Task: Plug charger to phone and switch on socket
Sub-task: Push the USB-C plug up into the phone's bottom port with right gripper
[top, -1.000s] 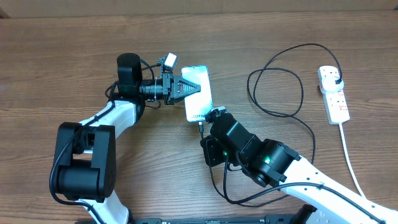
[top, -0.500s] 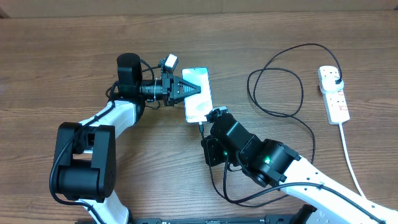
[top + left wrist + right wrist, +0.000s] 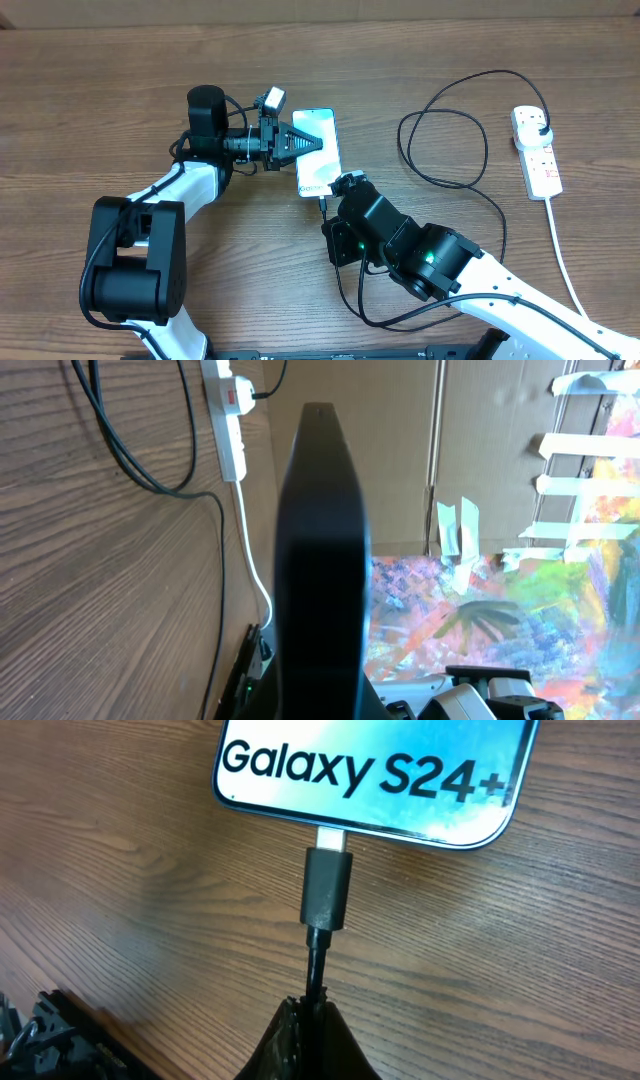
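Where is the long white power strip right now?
In the overhead view, the long white power strip lies on the wooden table's far right side, with the white charger plug in its far-end outlet.

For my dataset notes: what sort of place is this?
Probably a robot lab or workshop: a wooden table, a taped cardboard backdrop, and a paint-covered surface nearby.

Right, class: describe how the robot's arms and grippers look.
Both arms mix white links with black joint housings. The left arm has a boxy black base and a small white camera by its wrist. The left gripper is a black wedge. The right arm shows a green light; the right gripper tapers to black tips. Black cables trail both.
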Tool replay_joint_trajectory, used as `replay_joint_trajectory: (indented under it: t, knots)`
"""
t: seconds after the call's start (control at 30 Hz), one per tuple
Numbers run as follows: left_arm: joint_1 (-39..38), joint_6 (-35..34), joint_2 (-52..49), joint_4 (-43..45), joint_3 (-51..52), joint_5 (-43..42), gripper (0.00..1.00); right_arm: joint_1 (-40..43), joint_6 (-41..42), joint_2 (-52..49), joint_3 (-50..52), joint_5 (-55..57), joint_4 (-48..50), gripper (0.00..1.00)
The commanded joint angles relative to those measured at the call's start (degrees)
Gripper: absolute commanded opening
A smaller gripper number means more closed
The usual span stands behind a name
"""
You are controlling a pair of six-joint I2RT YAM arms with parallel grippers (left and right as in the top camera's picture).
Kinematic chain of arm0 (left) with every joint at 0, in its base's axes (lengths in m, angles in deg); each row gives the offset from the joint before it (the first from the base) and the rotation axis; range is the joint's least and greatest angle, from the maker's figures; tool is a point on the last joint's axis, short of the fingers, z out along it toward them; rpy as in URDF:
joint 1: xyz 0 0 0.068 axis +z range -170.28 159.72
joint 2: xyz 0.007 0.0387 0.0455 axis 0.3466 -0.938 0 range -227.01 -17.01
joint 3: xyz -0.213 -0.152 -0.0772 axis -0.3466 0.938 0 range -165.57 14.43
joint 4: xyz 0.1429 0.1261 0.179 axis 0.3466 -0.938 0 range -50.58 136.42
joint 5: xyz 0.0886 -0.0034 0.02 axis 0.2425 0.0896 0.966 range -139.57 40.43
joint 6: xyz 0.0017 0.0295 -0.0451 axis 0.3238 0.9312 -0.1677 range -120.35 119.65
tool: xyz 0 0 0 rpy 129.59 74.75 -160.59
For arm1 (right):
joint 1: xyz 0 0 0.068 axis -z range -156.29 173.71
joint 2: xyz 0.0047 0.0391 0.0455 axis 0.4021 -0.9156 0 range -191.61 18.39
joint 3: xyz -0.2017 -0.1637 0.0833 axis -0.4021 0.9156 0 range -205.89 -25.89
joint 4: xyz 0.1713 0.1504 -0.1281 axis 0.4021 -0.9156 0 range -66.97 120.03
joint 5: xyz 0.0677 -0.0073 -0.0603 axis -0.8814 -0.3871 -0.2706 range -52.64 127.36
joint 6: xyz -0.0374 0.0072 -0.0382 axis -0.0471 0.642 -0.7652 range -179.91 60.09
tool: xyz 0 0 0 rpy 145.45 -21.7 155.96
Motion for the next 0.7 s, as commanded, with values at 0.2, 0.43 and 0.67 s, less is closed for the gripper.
replay_joint_trajectory:
  t: [0.2,0.43,0.67]
  knots:
    - [-0.1,0.3,-0.1,0.2,-1.3,-4.3,0.04,-0.2,0.2,0.3,0.2,3.3,3.7,0.04]
    - [-0.1,0.2,-0.1,0.2,-1.3,-4.4,0.04,-0.2,0.2,0.3,0.2,4.0,4.9,0.04]
    - [-0.1,0.3,-0.1,0.2,-1.3,-3.8,0.04,-0.2,0.2,0.3,0.2,4.6,3.4,0.27]
